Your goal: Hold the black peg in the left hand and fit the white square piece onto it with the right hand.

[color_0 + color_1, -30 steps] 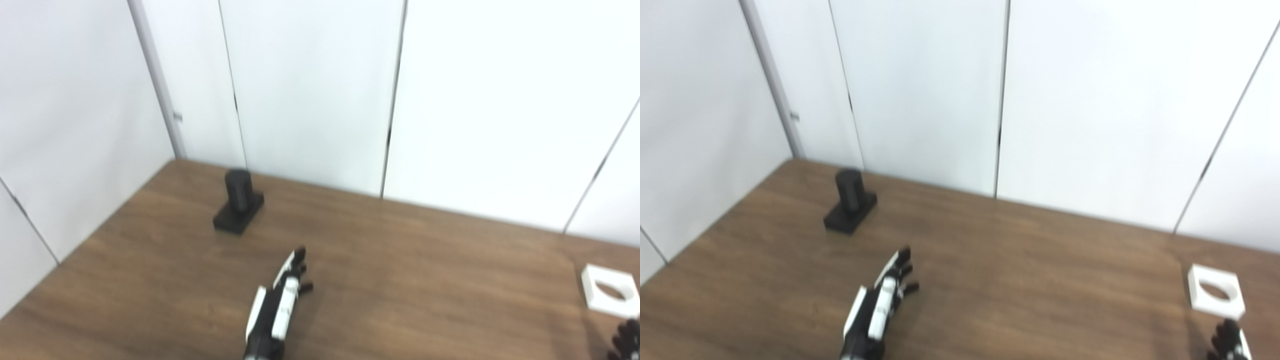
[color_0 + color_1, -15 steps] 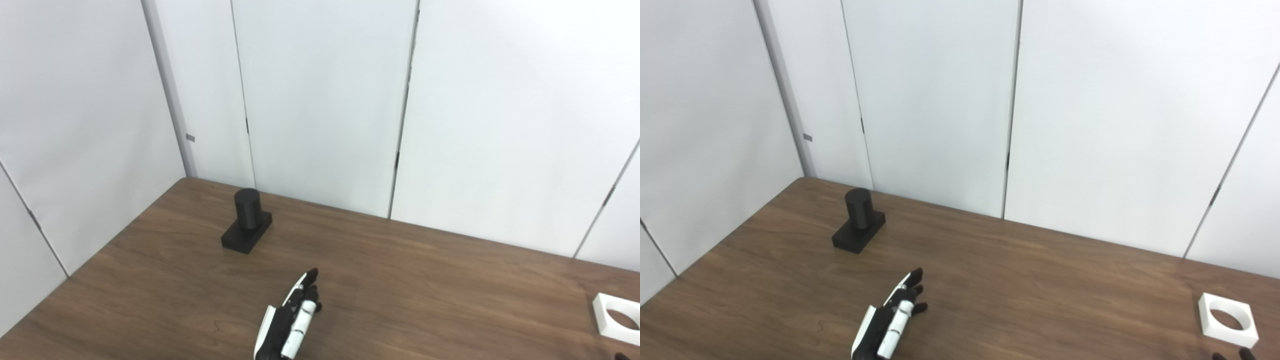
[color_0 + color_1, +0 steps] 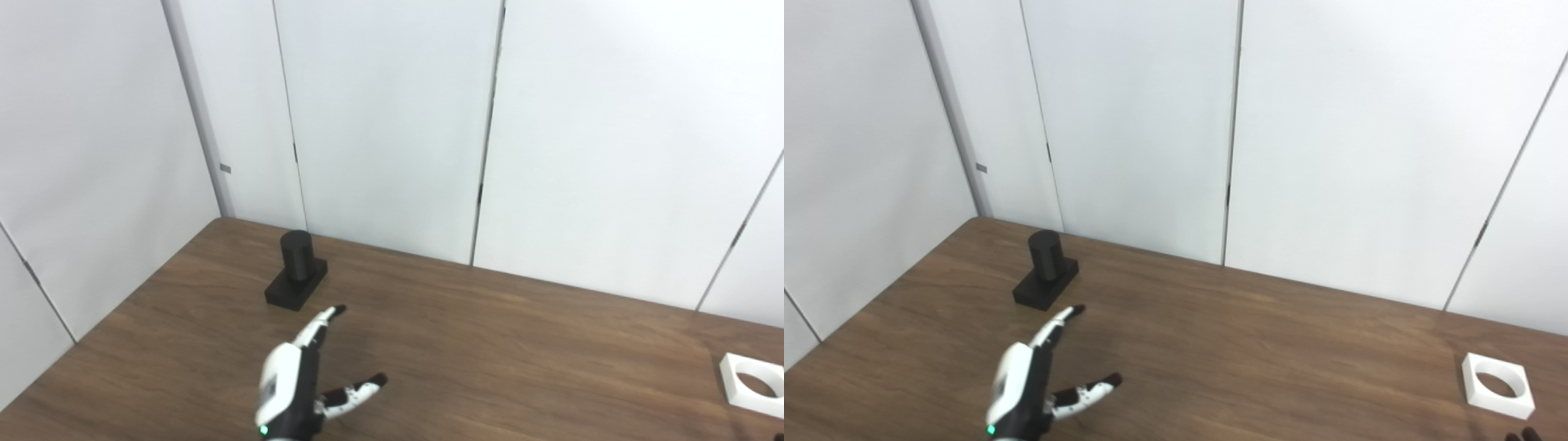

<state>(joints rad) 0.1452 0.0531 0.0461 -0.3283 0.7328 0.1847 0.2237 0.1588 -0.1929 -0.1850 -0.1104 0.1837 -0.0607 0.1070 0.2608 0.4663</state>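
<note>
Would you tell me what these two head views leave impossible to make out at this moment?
- Right hand: only dark fingertips show at the bottom edge of the right eye view; open or shut cannot be told.
- White square piece: its right corner is cut off by the left eye view's edge.
- Left hand: its wrist runs off the bottom edge.
- Black peg: its far side is hidden.

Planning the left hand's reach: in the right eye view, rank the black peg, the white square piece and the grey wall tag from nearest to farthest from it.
From the left hand:
1. Black peg, just ahead on the table.
2. Grey wall tag, up on the back wall.
3. White square piece, far right table edge.
</note>
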